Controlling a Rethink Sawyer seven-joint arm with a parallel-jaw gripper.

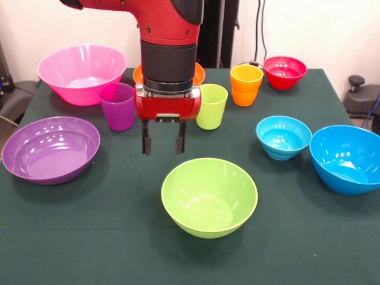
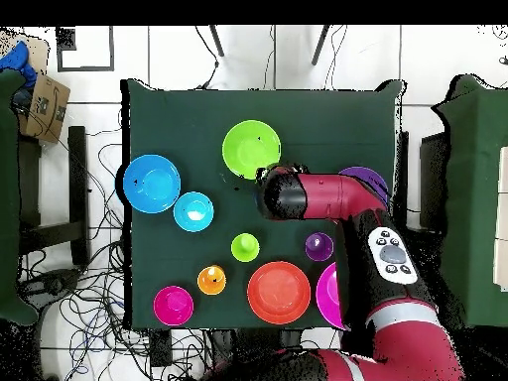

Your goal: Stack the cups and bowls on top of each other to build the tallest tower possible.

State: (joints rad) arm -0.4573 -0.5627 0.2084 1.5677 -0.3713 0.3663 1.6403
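We see the gripper point(image 1: 162, 142) hanging empty, fingers apart, just beyond the green bowl point(image 1: 209, 196), between the purple cup point(image 1: 118, 105) and green cup point(image 1: 211, 105). The orange cup point(image 1: 246, 84) stands right of them by the red bowl point(image 1: 284, 72). Nothing is stacked on the table point(image 1: 89, 237); all bowls sit apart.
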